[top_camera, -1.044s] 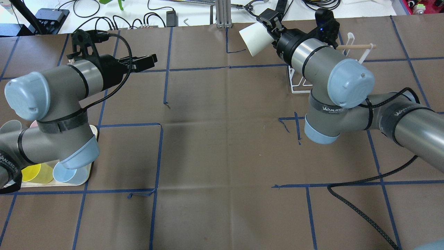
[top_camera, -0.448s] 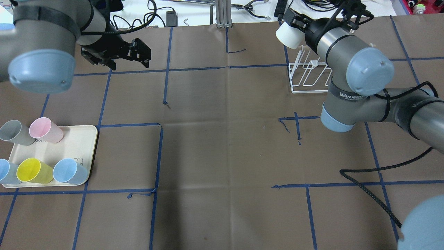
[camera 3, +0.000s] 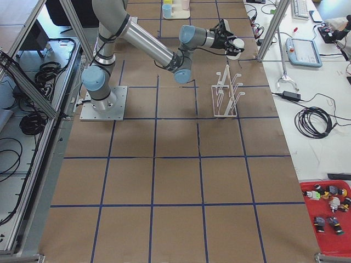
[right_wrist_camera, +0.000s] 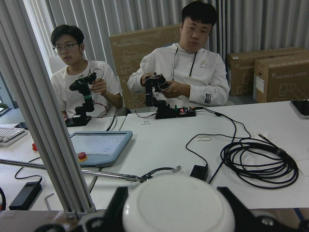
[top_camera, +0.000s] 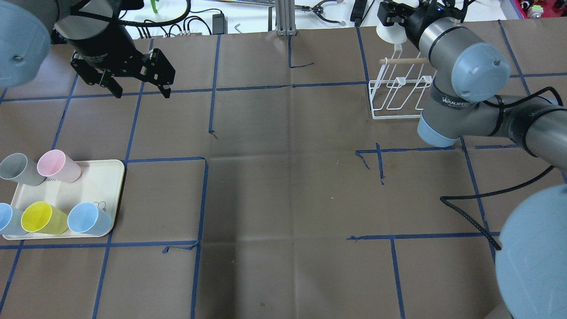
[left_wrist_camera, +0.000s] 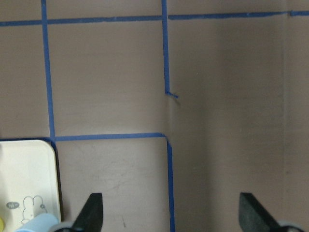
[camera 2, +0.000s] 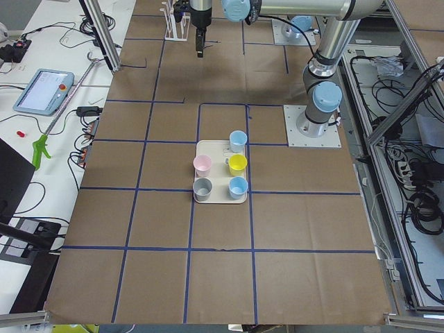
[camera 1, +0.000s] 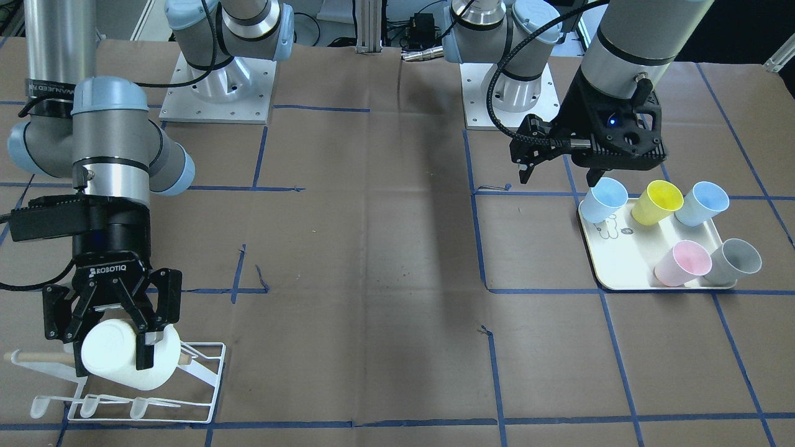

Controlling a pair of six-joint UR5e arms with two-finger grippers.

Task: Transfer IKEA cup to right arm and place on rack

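Brown paper ruled with blue tape covers the table, and at its far right corner the silver-grey jointed right arm carries the white plastic IKEA cup; the black two-finger right gripper is closed across the cup's body, one finger on each side. In the front-facing view the cup lies tilted, its long axis nearer level than upright, hanging just above the low white wire rack at the end where the light wooden dowel crosses it. The rack's rounded upturned prongs sit below the cup and toward the operators' side; which end is the mouth I cannot tell for sure. Getting the mouth over a prong looks like the coming move's concern. The black left gripper is well apart across the table, jaws spread wide and empty. Against 0.4 s ago, the cup has gone farther over the rack's far end — now mostly hidden by the wrist overhead — and the left gripper has drifted left.
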